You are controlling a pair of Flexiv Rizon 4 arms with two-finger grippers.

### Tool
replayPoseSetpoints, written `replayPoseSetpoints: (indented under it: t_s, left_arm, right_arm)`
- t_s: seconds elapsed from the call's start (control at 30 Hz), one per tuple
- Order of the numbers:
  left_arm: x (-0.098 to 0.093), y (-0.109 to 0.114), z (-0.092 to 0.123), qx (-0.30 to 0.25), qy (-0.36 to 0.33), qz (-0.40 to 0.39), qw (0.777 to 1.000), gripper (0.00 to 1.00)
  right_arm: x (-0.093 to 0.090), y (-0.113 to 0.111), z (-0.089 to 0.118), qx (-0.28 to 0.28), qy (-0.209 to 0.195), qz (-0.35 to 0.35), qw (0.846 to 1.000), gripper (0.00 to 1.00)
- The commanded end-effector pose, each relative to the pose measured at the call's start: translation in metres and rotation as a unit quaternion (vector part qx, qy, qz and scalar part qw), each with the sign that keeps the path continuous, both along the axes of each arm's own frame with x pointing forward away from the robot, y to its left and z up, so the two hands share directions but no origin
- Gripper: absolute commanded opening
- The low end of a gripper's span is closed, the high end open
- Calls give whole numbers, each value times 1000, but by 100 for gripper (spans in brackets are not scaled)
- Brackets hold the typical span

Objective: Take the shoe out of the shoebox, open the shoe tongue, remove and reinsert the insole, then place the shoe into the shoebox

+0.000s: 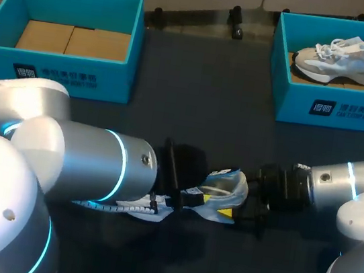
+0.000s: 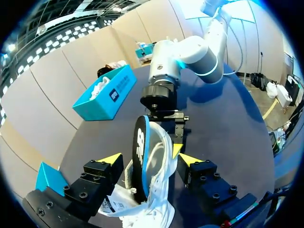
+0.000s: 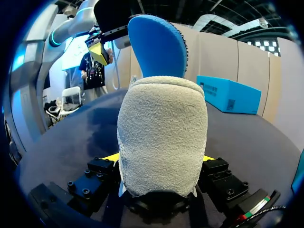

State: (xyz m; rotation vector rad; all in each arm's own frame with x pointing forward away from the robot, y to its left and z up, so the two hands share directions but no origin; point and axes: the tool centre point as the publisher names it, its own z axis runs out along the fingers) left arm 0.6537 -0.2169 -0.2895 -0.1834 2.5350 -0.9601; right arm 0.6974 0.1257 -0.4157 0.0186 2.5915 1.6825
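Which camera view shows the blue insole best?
The right wrist view: the insole stands large above the shoe heel. The left wrist view shows mainly its dark side; in the head view I cannot make it out.

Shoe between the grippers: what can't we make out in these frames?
- Head view: the left arm covers most of the shoe's front.
- Left wrist view: the insole's lower end sits inside the shoe, so its depth is hidden.
- Right wrist view: the heel, held in the right gripper, blocks the shoe's opening and tongue.
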Motion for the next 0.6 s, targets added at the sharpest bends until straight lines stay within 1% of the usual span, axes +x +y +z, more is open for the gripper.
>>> replayPoseSetpoints:
  t_s: [0.03, 0.23, 0.4, 0.6]
  left_arm:
    - [1, -7, -3, -1, -10, 11, 1000, 74]
    - [8, -11, -7, -4, -12, 9, 1000, 69]
    - [11, -12, -11, -6, -17, 7, 1000, 64]
    - [15, -13, -17, -4, -25, 14, 1000, 63]
  right_arm:
    - [-3, 2, -5, -2, -1, -1, 1000, 0]
    - [-3, 2, -5, -2, -1, -1, 1000, 0]
    - [-3, 2, -5, -2, -1, -1, 1000, 0]
    - [-3, 2, -5, -2, -1, -1, 1000, 0]
